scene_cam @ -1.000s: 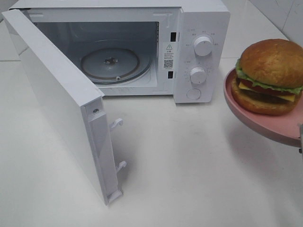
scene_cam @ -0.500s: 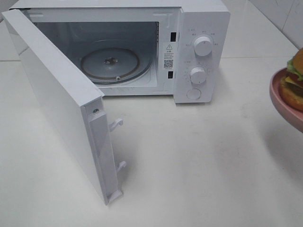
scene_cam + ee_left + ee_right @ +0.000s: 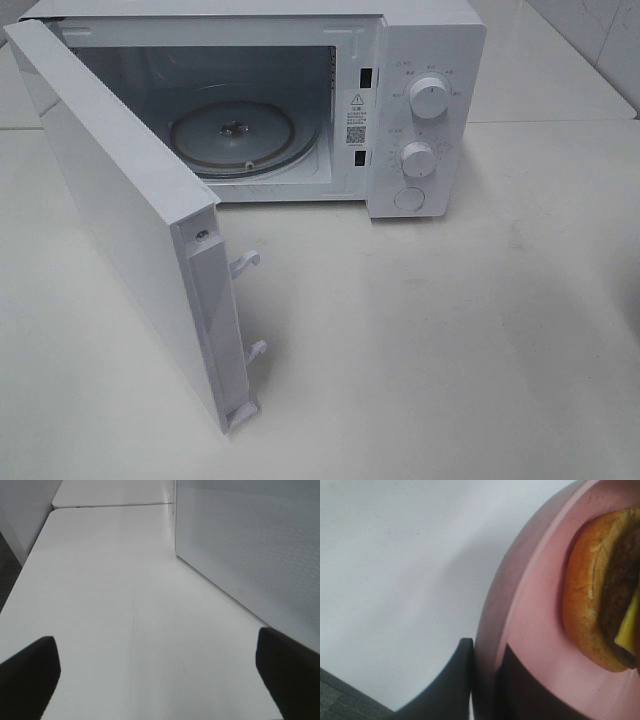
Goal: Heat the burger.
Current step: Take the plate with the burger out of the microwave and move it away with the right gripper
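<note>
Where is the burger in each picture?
Exterior high: not in it; only the open microwave on the table.
Left wrist: not in it; table and microwave door show.
Right wrist: burger at the right edge, on the pink plate gripped by the right tool.
Shared landmark: the white table.

A white tabletop (image 3: pixel 430 340) fills the scene under soft, even light. White wall tiles (image 3: pixel 590 35) edge its far right corner. Off its left edge, what appears to be dark grey floor (image 3: pixel 6 580) shows beside a white panel (image 3: pixel 25 510).
</note>
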You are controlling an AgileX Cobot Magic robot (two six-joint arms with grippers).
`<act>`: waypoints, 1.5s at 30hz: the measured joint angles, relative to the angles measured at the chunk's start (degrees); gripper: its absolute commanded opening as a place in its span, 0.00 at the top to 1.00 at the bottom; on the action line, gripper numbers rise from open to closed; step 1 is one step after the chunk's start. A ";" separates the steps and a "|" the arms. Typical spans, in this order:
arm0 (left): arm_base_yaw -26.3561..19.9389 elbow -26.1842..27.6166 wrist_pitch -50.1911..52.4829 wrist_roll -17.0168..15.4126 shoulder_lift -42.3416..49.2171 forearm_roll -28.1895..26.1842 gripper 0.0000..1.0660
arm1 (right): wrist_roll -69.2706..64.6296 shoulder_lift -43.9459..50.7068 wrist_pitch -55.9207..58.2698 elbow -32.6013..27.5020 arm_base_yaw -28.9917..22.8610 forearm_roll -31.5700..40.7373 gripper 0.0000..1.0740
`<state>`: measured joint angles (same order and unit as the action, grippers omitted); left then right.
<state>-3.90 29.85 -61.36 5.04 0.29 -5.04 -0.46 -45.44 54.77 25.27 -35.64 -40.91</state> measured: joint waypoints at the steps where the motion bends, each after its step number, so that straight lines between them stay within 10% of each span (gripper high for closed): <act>1: 0.00 0.00 0.00 0.00 0.00 0.00 0.06 | 0.00 0.00 0.00 0.00 0.00 0.00 1.00; 45: 0.00 0.00 0.00 0.00 0.00 0.00 0.06 | -47.10 -29.56 -3.38 0.06 0.00 -5.10 1.00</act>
<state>-3.90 29.85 -61.36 5.04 0.29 -5.04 -47.56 -75.00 51.39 25.32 -35.64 -46.01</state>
